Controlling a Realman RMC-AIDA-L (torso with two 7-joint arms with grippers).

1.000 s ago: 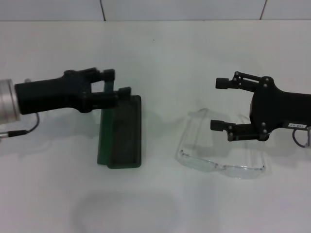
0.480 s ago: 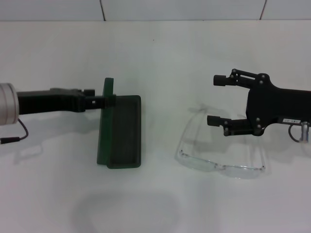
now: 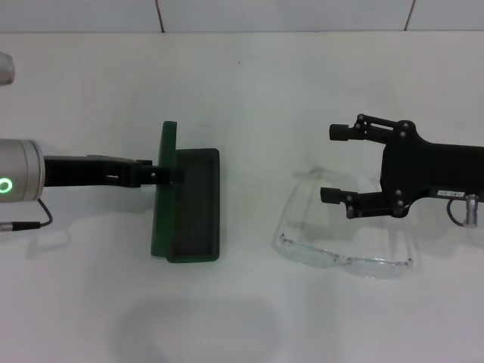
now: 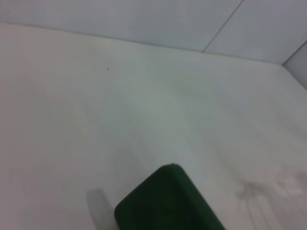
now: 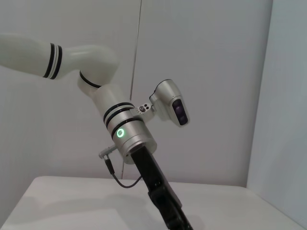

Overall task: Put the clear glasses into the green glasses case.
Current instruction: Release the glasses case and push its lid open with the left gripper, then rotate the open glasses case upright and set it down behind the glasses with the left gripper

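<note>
While you watch the head view, note:
Case: dark green rectangular hard clamshell case lies open on the white table, lid upright.
Left gripper: fingers apart, at that lid.
Glasses: clear colourless plastic wraparound glasses lie well right of the case.
Right gripper: fingers apart, over the glasses' far side.

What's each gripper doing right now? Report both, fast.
Left gripper: open, at the green glasses case lid.
Right gripper: open, empty, above the clear glasses.
</note>
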